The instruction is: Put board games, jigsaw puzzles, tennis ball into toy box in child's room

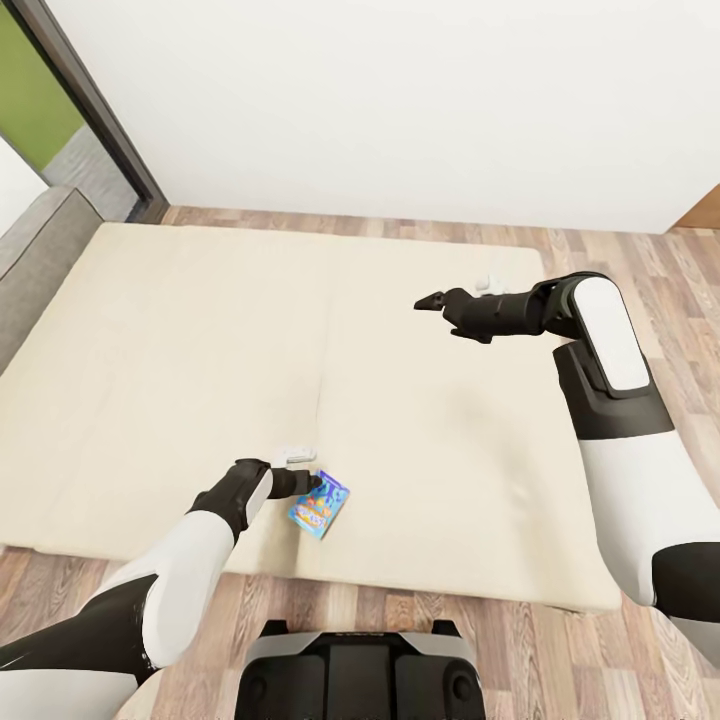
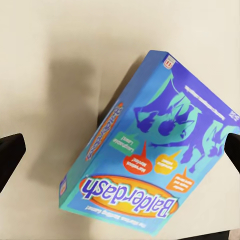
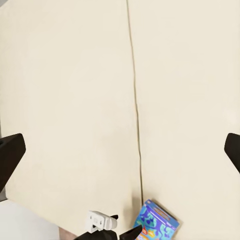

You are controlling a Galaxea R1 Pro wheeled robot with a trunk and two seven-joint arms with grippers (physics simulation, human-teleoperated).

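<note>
- head view: a wide beige bed [image 1: 180, 380] spans the scene. a small blue board game [image 1: 320, 505] sits near its front edge, tilted, with the left gripper [image 1: 312, 484] at its edge — whether it grips the box cannot be told here. the right gripper [image 1: 432, 300] hangs over the bed, well apart.
- left wrist view: the blue board game [image 2: 150, 160], printed "balderdash", sits tilted between two dark fingertips [image 2: 10, 155], jaws spread wide, neither touching it.
- right wrist view: jaws spread over bare mattress [image 3: 65, 100]; the blue box [image 3: 156, 224] and left gripper [image 3: 122, 233] lie beyond.
</note>
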